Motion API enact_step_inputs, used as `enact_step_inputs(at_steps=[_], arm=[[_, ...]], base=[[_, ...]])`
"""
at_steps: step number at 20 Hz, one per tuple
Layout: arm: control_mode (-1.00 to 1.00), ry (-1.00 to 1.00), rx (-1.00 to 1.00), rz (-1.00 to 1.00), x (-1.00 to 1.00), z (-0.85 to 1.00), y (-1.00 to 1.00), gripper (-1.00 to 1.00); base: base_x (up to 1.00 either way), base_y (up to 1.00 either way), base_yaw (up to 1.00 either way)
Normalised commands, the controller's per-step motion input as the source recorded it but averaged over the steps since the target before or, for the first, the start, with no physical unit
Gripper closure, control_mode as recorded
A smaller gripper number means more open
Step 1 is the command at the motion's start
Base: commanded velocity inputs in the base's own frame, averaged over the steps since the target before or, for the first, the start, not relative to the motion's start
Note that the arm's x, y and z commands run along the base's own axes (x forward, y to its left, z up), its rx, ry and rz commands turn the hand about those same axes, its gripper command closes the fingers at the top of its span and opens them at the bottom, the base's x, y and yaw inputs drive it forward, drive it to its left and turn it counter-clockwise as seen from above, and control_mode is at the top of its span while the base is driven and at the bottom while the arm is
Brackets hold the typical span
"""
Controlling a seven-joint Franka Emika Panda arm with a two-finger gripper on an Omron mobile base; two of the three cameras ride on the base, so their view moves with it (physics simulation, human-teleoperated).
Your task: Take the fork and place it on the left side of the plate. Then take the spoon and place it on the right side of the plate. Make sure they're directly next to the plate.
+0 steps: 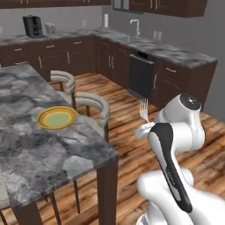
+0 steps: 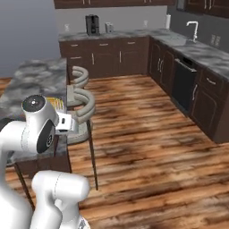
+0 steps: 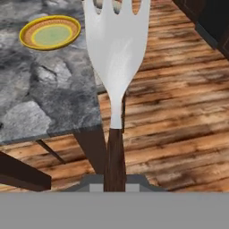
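Grey marble bench (image 1: pixel 30 149) carries the plate (image 1: pixel 56 117); right of the plate, off the bench edge, the fork (image 3: pixel 117 67) is apparently pinched by the pincer (image 3: pixel 115 181).

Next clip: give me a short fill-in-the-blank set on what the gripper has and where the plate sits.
1. The gripper is shut on the ____ handle of the fork.
2. The fork's tines point away from the gripper, over the ____ floor.
3. The plate lies on the marbled grey ____.
4. Beside the counter stand two ____.

Missing words: brown; wooden; counter; stools
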Motion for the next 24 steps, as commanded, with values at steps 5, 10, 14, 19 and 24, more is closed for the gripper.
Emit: enact_step_inputs(at_steps=[5, 10, 14, 19, 24], arm=[[1.00, 0.00, 0.00, 0.00, 0.00, 0.00, 0.00, 1.00], [1.00, 0.00, 0.00, 0.00, 0.00, 0.00, 0.00, 1.00], [1.00, 0.00, 0.00, 0.00, 0.00, 0.00, 0.00, 1.00], [1.00, 0.00, 0.00, 0.00, 0.00, 0.00, 0.00, 1.00], [1.00, 0.00, 0.00, 0.00, 0.00, 0.00, 0.00, 1.00]], base=[[0.33, -0.38, 0.47], [0.33, -0.40, 0.47], [0.34, -0.42, 0.46], [0.34, -0.44, 0.45], [0.34, -0.46, 0.44]])
